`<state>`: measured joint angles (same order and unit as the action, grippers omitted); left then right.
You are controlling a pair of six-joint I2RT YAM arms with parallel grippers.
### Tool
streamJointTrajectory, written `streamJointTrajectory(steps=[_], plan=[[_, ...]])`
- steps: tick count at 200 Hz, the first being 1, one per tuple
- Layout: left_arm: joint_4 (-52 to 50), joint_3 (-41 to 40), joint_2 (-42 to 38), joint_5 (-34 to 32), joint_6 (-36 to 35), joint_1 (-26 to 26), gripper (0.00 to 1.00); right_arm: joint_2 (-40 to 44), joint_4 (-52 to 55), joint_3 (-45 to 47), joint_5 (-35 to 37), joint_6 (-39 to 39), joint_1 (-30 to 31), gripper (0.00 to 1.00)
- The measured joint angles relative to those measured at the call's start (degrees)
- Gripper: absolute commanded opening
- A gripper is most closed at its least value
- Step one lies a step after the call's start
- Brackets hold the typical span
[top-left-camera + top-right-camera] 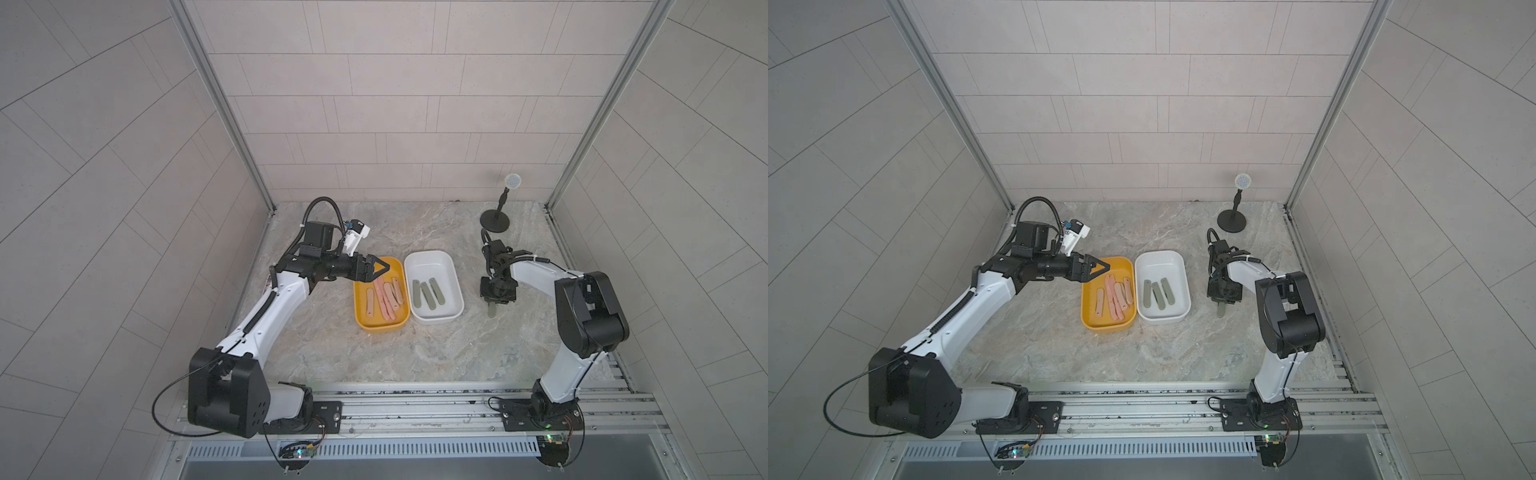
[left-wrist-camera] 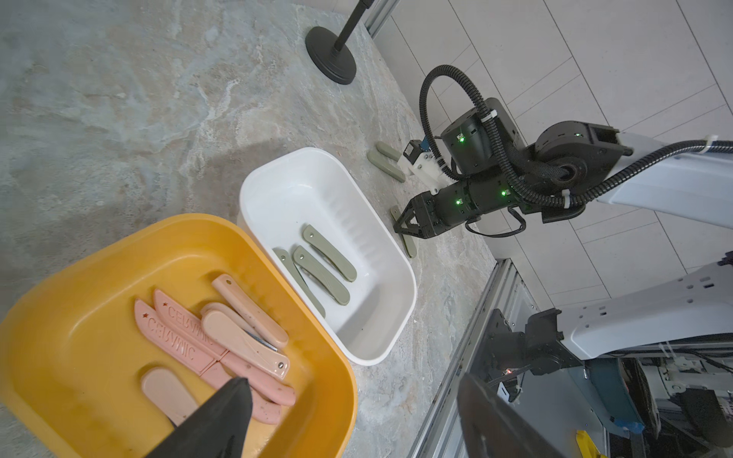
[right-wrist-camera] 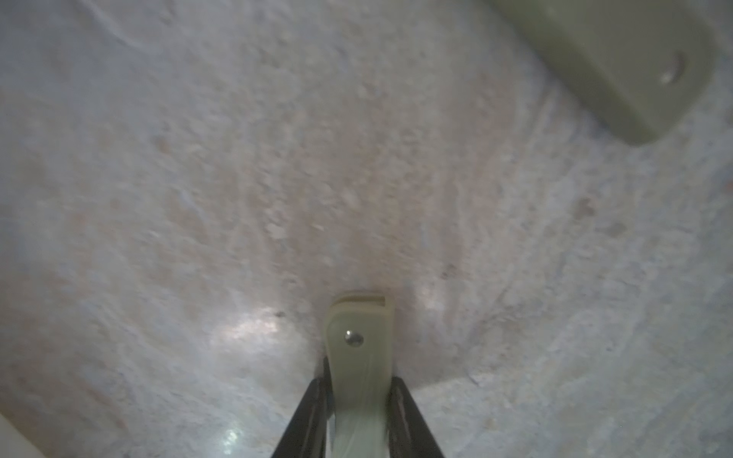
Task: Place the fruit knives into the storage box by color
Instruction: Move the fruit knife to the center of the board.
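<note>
Step in hand: pick-up. The right hand (image 1: 493, 302) is taking a slim grey-green fruit knife with rounded ends (image 3: 359, 337) from the marbled stone surface (image 1: 374, 357), near the white plastic tub (image 1: 432, 266).
Right hand: clenched on that knife. In the right wrist view the black fingers (image 3: 313, 412) pinch its two long edges, and its riveted end pokes out ahead.
Knife height: it sits at the surface or barely off it; I cannot tell which.
Left hand (image 1: 380, 269): released, jaws spread and empty, hovering over the far end of the yellow plastic tub (image 1: 380, 330).
Sorted so far: several salmon-pink knives (image 1: 386, 297) lie in the yellow tub and three grey-green knives (image 1: 426, 295) in the white tub.
Left to sort: what look like two more grey-green knives (image 2: 386, 160) lie together on the surface close to the right arm, on the side of the black round-footed stand (image 2: 331, 59).
Next move, as I judge it: lift the held knife, carry it over the white tub's wall and release it among the other grey-green ones.
What it calls for: enough height to clear the rim, and a steady pinch, since so slim and smooth a handle could pivot or slip between the fingers.
</note>
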<state>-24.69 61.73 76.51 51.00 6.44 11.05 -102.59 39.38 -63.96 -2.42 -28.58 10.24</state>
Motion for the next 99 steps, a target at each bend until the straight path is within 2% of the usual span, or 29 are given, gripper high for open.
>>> streamJointTrajectory(steps=[56, 83, 99], plan=[[-0.37, -0.17, -0.02, 0.31, 0.02, -0.7, 0.88, -3.5, 0.94, -4.68, 0.2, -0.11, 2.45, 0.31], [-0.46, -0.39, -0.02, 0.37, 0.02, -0.7, 0.88, -3.48, 1.62, -4.72, 0.83, 0.17, 2.84, 0.48], [-0.5, -0.39, -0.02, 0.39, 0.0, -0.7, 0.88, -3.32, 2.1, -4.7, 1.55, 0.26, 3.23, 0.52]])
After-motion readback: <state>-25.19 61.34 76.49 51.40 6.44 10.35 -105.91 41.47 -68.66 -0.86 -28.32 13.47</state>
